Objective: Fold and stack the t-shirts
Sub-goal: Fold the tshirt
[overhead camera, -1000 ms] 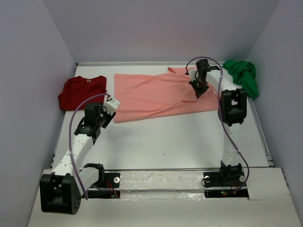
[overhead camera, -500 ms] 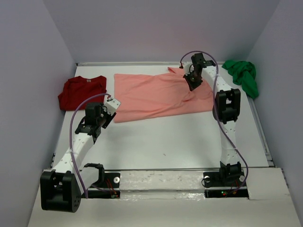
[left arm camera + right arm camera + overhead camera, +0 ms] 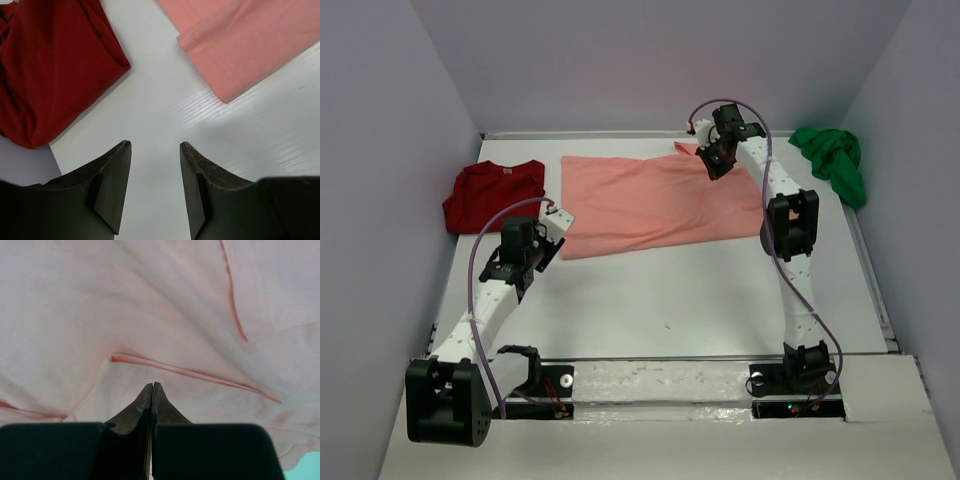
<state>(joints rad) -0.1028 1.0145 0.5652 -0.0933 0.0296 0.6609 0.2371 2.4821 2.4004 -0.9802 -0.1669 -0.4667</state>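
A salmon-pink t-shirt [image 3: 640, 200] lies spread flat across the back middle of the table. My right gripper [image 3: 713, 165] is shut, its tips down on the shirt's upper right part near the collar. In the right wrist view the closed tips [image 3: 151, 385] sit against pink cloth [image 3: 150, 305] just below a raised crease, and no cloth shows between them. A dark red t-shirt [image 3: 492, 193] lies folded at the back left. A bright green t-shirt [image 3: 832, 160] is bunched at the back right. My left gripper [image 3: 558, 217] is open and empty [image 3: 155, 145], hovering between the red shirt [image 3: 50, 65] and the pink shirt's near-left corner [image 3: 235, 55].
Grey walls close in the table on the left, back and right. The bare white table [image 3: 670, 290] stretches between the pink shirt and the arm bases. The right arm's elbow [image 3: 790, 225] stands over the pink shirt's right edge.
My right gripper has slid up and to the left across the pink shirt, still shut. The right arm's elbow now covers the shirt's right edge. The left arm has stayed still.
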